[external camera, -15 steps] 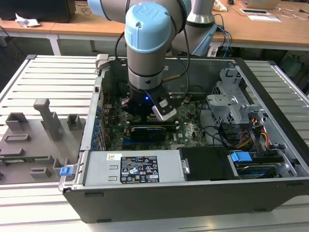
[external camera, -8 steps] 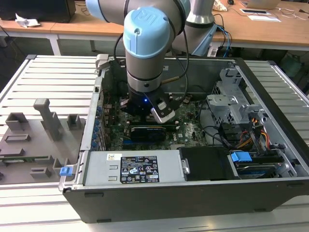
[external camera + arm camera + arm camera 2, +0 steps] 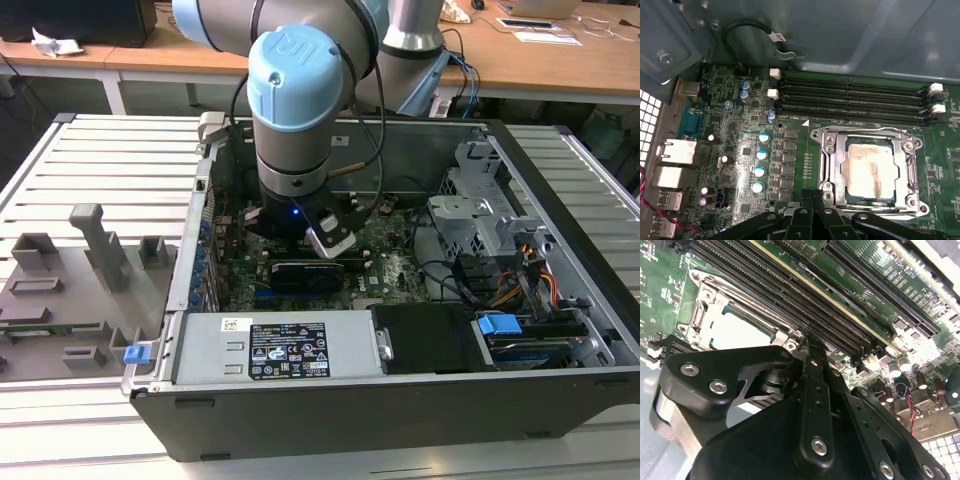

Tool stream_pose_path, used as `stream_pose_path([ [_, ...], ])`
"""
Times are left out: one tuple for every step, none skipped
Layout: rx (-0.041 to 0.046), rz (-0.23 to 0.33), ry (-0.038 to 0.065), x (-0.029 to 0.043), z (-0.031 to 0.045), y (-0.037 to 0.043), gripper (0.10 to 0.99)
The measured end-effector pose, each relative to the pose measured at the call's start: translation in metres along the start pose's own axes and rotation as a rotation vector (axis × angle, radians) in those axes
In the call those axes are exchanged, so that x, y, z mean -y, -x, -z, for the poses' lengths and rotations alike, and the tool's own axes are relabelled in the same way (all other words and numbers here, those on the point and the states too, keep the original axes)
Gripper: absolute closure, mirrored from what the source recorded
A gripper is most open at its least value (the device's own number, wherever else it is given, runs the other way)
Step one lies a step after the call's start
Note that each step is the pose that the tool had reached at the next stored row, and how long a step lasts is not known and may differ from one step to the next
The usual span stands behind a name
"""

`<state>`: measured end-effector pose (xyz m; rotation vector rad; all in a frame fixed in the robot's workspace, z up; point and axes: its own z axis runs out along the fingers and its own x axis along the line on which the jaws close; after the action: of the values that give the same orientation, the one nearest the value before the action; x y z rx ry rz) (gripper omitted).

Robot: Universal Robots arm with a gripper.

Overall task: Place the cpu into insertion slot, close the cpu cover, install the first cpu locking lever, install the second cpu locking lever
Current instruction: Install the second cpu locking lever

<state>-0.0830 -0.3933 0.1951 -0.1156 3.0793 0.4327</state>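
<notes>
Black linkages of the gripper are filling the near edge of my feed, and its fingers are looking drawn together to a narrow tip with nothing between them, as far as I can judge. That tip is hovering just beside the socket's edge, at one corner of the cpu cover. The cover is lying flat, its silver frame ringing the cpu, whose beige face is showing through the central opening; so the chip is sitting in the insertion slot already. From the gripper, the socket is lying ahead and to the right, and the long memory slots are running past its far side. I am not making out the locking levers clearly. In the exterior view the arm is reaching down into the open computer case on the slatted worktop.
</notes>
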Motion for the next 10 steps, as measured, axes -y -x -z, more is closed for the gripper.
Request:
stream_pose_path([
  [0.0003, 0.000, 0.000, -0.0001, 0.0001, -0.0001, 0.980],
  [0.0004, 0.000, 0.000, -0.0002, 0.0004, -0.0003, 0.980],
  [0.0004, 0.000, 0.001, -0.0006, 0.0018, -0.0003, 0.980],
  [0.0005, 0.000, 0.001, -0.0012, 0.0036, -0.0002, 0.980],
  [0.0003, 0.000, 0.000, -0.0016, 0.0052, -0.0002, 0.980],
  [0.0003, 0.000, 0.000, -0.0018, 0.0059, -0.0001, 0.980],
  [0.0002, 0.000, 0.000, -0.0020, 0.0066, -0.0001, 0.980],
  [0.0003, 0.000, 0.000, -0.0023, 0.0076, -0.0001, 0.980],
  [0.0002, 0.000, 0.000, -0.0025, 0.0085, 0.0000, 0.980],
  [0.0002, 0.000, 0.000, -0.0028, 0.0094, 0.0000, 0.980],
])
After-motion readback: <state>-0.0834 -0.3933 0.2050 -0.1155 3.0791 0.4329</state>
